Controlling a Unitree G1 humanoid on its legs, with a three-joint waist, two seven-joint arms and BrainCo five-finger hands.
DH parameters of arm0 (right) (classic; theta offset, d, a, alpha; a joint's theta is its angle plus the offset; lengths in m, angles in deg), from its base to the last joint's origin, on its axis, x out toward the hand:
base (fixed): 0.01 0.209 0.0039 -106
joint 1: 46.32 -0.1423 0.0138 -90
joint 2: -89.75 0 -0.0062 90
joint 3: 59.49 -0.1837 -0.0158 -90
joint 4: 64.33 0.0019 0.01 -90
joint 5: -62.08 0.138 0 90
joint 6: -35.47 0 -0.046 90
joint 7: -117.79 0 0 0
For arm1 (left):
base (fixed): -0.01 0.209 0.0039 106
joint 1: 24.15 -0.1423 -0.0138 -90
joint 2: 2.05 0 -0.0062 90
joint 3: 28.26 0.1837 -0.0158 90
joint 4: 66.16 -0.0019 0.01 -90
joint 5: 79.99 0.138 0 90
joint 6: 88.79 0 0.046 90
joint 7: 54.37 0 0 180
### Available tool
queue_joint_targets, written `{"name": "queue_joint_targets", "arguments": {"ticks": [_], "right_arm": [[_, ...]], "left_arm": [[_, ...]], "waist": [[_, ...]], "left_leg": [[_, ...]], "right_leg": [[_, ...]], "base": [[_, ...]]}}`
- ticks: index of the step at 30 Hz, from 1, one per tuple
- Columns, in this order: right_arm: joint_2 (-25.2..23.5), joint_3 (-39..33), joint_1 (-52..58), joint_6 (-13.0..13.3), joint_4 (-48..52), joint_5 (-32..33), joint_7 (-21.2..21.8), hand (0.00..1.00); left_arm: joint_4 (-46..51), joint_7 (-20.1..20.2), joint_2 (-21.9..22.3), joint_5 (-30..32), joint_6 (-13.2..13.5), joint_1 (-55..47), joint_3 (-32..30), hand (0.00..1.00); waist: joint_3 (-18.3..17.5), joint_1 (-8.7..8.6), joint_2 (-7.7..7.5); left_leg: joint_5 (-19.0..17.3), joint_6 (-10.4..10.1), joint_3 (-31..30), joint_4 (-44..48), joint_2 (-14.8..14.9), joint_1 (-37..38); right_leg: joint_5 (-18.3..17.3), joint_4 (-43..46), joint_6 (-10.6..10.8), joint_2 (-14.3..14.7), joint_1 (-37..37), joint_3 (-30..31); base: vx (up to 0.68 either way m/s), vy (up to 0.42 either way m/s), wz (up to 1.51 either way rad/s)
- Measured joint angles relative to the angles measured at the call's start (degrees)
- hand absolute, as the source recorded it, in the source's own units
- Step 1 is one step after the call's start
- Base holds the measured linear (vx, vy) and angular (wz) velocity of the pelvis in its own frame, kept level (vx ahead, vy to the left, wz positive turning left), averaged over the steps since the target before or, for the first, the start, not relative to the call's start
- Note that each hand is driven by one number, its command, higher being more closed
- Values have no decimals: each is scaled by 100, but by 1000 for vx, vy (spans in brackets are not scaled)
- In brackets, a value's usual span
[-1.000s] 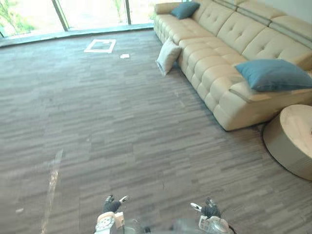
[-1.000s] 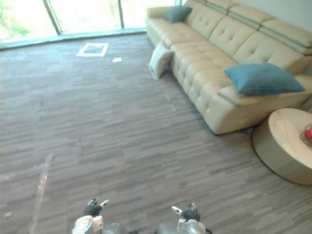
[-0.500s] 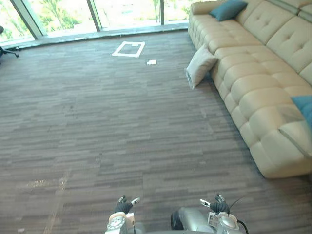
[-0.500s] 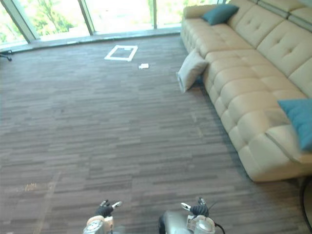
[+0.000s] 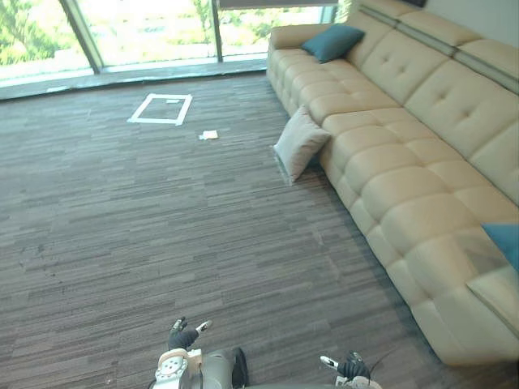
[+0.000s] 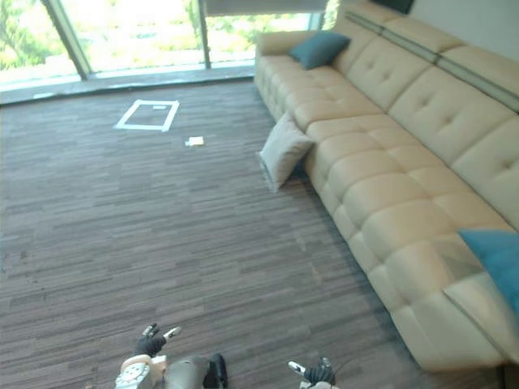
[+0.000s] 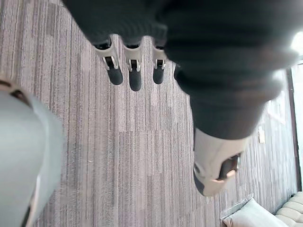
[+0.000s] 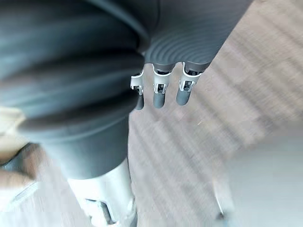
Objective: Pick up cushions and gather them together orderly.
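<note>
Left robot hand (image 5: 184, 335): fingers were straight, apart, empty.
Right robot hand (image 5: 350, 370): same.
Beige cushion (image 5: 298, 144): leaned on sofa (image 5: 405, 158), well ahead.
Teal cushion (image 5: 332, 42): lay on sofa, farther ahead.

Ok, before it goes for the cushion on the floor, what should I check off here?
1. Hands free: ok. The left hand and right hand are open and hold nothing.
2. Target found: ok. The beige cushion stands on the carpet, leaning against the sofa.
3. Target in reach: not ok. It lies far ahead of both hands.
4. Way to it: ok. The white scrap lies left of the line.
5. Other cushions found: ok. The far teal cushion is at the sofa's far end, and the near teal cushion is cut off at the right edge.
</note>
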Motion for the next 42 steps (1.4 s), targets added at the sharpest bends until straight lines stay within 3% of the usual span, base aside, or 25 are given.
{"name": "queue_joint_targets", "arguments": {"ticks": [3, 5, 8, 9, 10, 11, 12, 13, 14, 16, 17, 18, 20, 21, 25, 27, 28, 29, 30, 31, 33, 35, 37, 40, 42], "right_arm": [[103, 18, 4, 129, 265, 4, 11, 0], [89, 22, -48, 178, 327, 13, 21, 0], [144, 43, -95, 167, 227, 12, 15, 0], [200, 70, -120, 164, 175, 16, 15, 0], [240, 156, -169, 153, 94, 12, 18, 0], [344, 185, -214, 105, 69, 5, 37, 0], [362, 171, -211, 105, 82, 3, 38, 0], [362, 95, -224, 103, 107, 9, 44, 0], [362, 59, -276, 75, 129, 16, 39, 0], [327, 57, -319, 8, 68, 16, 41, 0], [315, 74, -321, -14, 36, 22, 41, 0], [271, 91, -346, -37, -81, 28, 36, 0], [233, 98, -325, -64, -114, 38, 36, 0], [227, 107, -319, -85, -115, 42, 37, 0], [223, 149, -333, -106, -90, 20, 34, 0], [220, 151, -264, -107, -59, 12, 33, 0], [203, 135, -127, -117, -40, 4, 29, 0], [200, 126, -128, -118, -53, 5, 25, 0], [44, 117, -40, -139, -66, 2, 16, 0], [-14, 93, 29, -137, -70, 0, 13, 0], [-103, 53, 73, -134, -103, -2, 19, 0], [-60, 14, -7, -59, -10, 7, 34, 0], [19, 37, 29, 59, 171, -1, 34, 0], [55, 30, -131, 99, 140, 2, 17, 0], [56, 32, -172, 93, 113, -6, 17, 0]], "left_arm": [[-99, -15, 168, -1, -6, 12, 299, 0], [-176, -6, 218, -2, -11, 53, 348, 0], [-244, 32, 352, 2, -5, 39, 423, 0], [-232, 41, 379, 2, -4, 26, 415, 0], [-226, 60, 400, 6, -6, -19, 415, 0], [-261, 87, 407, 22, -5, -30, 445, 0], [-266, 108, 407, 35, -6, -41, 454, 0], [-252, 113, 400, 79, -5, -20, 397, 0], [-157, 107, 386, 121, -13, -49, 195, 0], [-37, 99, 347, 119, -12, -59, 127, 0], [34, 99, 308, 120, -6, -71, 129, 0], [181, 104, 183, 119, 6, -111, 140, 0], [325, 105, 159, 115, 18, -152, 186, 0], [427, 103, 139, 113, 46, -195, 185, 0], [526, 101, 141, 98, 130, -227, 185, 0], [522, 100, 122, 98, 131, -237, 184, 0], [479, 106, 91, 104, 112, -299, 165, 0], [477, 107, 62, 105, 109, -302, 162, 0], [404, 113, -115, 114, 107, -297, 174, 0], [383, 108, -202, 116, 109, -283, 170, 0], [127, 100, -275, 117, 80, -65, 168, 0], [-47, 71, -193, 113, -29, 24, 190, 0], [-50, 51, -34, 112, -31, -15, 344, 0], [-126, 49, 132, 104, -33, -19, 418, 0], [-106, 53, 182, 100, -15, -59, 421, 0]], "waist": [[59, -187, 272], [125, -285, 178], [155, -304, 59], [152, -313, 56], [100, -355, 74], [48, -385, 241], [23, -417, 317], [22, -510, 404], [79, -429, 612], [199, -319, 702], [236, -280, 654], [259, -192, 473], [211, -154, 422], [215, -156, 433], [218, -31, 420], [180, 17, 386], [28, 90, 384], [13, 88, 363], [-122, 42, 33], [-213, 39, -201], [-156, -31, -284], [-11, -54, -119], [47, -171, 110], [105, -266, 180], [76, -243, 146]], "left_leg": [[-157, 37, -416, -721, -49, 1050], [-311, 41, -675, -946, -45, 1518], [-726, -75, -1103, -1201, 35, 2313], [-811, -99, -1202, -1198, 43, 2439], [-879, -62, -1365, -1088, 107, 2595], [-873, -66, -1439, -463, 364, 2466], [-844, -116, -1465, -3, 468, 2286], [-572, -442, -1506, 1167, 606, 1743], [525, -856, -1573, 3150, 942, 834], [548, -850, -1346, 4517, 1325, 240], [502, -776, -1289, 4805, 1375, -12], [397, -683, -1060, 4839, 1425, -548], [269, -720, -680, 4310, 1527, -1118], [197, -728, -387, 3489, 1520, -1430], [341, -891, -205, 942, 1203, -1746], [630, -601, -180, 296, 1105, -1743], [1400, -138, -137, 377, 1082, -1688], [1357, -206, -128, 440, 1063, -1681], [1077, -191, 61, 600, 862, -1594], [858, -187, 139, 607, 685, -1506], [358, -158, 65, 629, 471, -1172], [69, -165, 79, 389, 432, -387], [-26, -128, 83, -78, 436, 346], [-106, -237, 265, -804, 502, 1376], [-323, -610, 458, -1106, 543, 1918]], "right_leg": [[-461, -273, -87, 261, -1282, -557], [-548, -1127, -251, 270, -1713, -788], [-59, -3535, -518, 271, -2024, -845], [119, -3808, -596, 268, -2032, -765], [641, -3626, -717, 263, -1975, -775], [349, -3359, -938, 289, -1856, -1048], [221, -3348, -986, 300, -1795, -1157], [7, -3377, -1066, 359, -1604, -1296], [-173, -3683, -1215, 598, -1091, -1312], [-262, -4157, -1343, 862, -255, -1178], [-313, -4351, -1402, 882, 79, -1099], [-418, -4754, -1440, 837, 653, -903], [-541, -5073, -1354, 783, 1109, -687], [-648, -5255, -1248, 732, 1422, -519], [-908, -5594, -891, 537, 2161, 13], [-1048, -5647, -655, 463, 2502, 336], [-1162, -5345, -495, 429, 2660, 685], [-1162, -5284, -495, 394, 2661, 713], [-1133, -4728, -491, 166, 2478, 724], [-974, -3965, -379, 59, 2139, 725], [43, -1830, 34, 81, 1120, 454], [-387, -672, 41, 96, 357, 98], [-705, -624, -30, 84, -341, -449], [-890, -1785, -294, -68, -1051, -1365], [-459, -3153, -619, -134, -1288, -2182]], "base": [[622, 113, 57], [594, 6, 84], [646, -89, 79], [911, -198, 82], [764, -218, 79], [905, -265, 79], [710, -235, 77], [689, -223, 39], [696, -204, 15], [697, -146, -46], [776, -149, -66], [494, -101, -46], [518, -78, -58], [621, -41, -57], [625, 118, -66], [880, 324, -111], [786, 309, -101], [814, 331, -82], [634, 256, -20], [926, 383, -11], [707, 280, 5], [602, 195, -16], [590, 145, 1], [496, 73, 11], [578, 29, -24]]}}
